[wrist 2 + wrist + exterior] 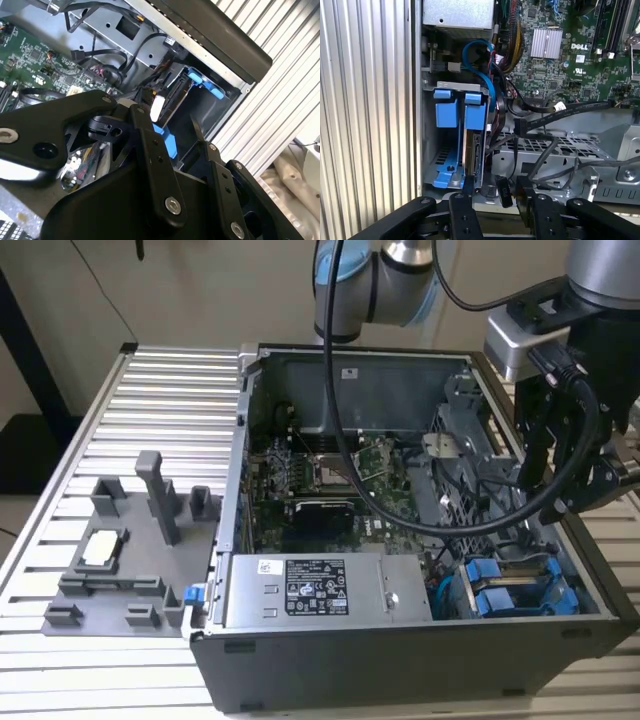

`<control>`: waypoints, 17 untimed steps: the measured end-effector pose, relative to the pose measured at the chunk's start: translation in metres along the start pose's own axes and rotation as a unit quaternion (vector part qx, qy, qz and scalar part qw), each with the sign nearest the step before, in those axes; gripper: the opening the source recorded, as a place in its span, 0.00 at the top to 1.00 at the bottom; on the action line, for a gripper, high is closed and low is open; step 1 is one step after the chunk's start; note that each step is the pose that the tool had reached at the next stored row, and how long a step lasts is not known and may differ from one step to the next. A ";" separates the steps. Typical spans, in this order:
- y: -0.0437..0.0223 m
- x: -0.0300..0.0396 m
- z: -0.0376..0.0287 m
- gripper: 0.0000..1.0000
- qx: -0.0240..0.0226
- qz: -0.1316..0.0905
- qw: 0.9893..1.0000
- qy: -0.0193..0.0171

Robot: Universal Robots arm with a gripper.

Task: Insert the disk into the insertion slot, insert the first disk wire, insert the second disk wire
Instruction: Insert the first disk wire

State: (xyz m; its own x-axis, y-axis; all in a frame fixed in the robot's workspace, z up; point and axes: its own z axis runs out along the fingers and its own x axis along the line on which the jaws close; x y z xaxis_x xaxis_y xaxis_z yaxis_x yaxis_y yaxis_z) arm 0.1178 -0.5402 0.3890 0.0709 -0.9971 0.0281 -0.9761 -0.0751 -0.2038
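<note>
The disk (472, 146) stands on edge in the insertion slot (451, 159), its silver side showing under its blue carrier front (475, 111). In the exterior view its blue carrier front (497, 598) sits at the case's near right corner. My gripper (501, 201) hovers over the end of the drive cage, open; one finger (463, 204) is close to the disk's end. Between the fingers lies a small black plug (503, 191) on a wire, untouched by either finger. In the second wrist view the gripper (167, 121) frames a blue carrier (161, 134). In the exterior view the gripper (572, 502) hangs above the case's right side.
A second blue-fronted carrier (445, 108) sits beside the disk. A blue cable (485, 75) curls beside the drive cage, and black cables with a flat connector (519, 125) cross the perforated panel. The silver power supply (320, 590) fills the case front. A grey fixture plate (120, 550) lies on the slatted table.
</note>
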 end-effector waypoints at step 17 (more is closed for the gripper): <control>0.0000 0.0000 0.0001 0.81 0.000 0.000 1.000 0.000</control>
State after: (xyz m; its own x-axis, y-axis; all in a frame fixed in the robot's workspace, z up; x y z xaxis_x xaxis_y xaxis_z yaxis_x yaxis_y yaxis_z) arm 0.1178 -0.5402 0.3888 0.0708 -0.9971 0.0280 -0.9761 -0.0751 -0.2041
